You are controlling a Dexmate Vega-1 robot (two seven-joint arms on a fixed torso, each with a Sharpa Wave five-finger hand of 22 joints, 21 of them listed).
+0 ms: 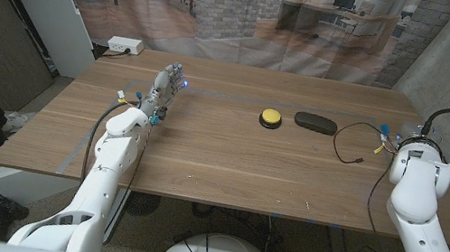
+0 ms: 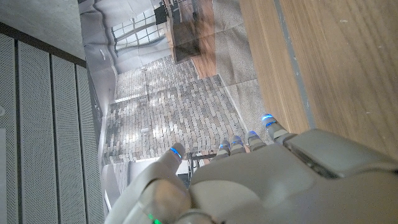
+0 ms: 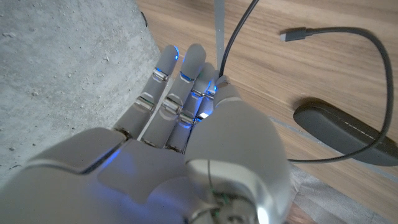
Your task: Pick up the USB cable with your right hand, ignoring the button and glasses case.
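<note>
Cable pickup under way: your right robot hand [image 3: 186, 93], fingers partly closed, seems to hold the USB cable [image 1: 353, 140], which lies on the worktop [image 1: 228, 163] beside the glasses case [image 1: 315, 122].

On the bench [image 1: 227, 168]: 1 USB cable [image 1: 352, 144], 1 yellow button [image 1: 271, 117], 1 dark glasses case [image 1: 315, 122], plus 2 robot hands, left [image 1: 164, 86] and right [image 1: 409, 140].

No legible text or labels, seemingly.
</note>
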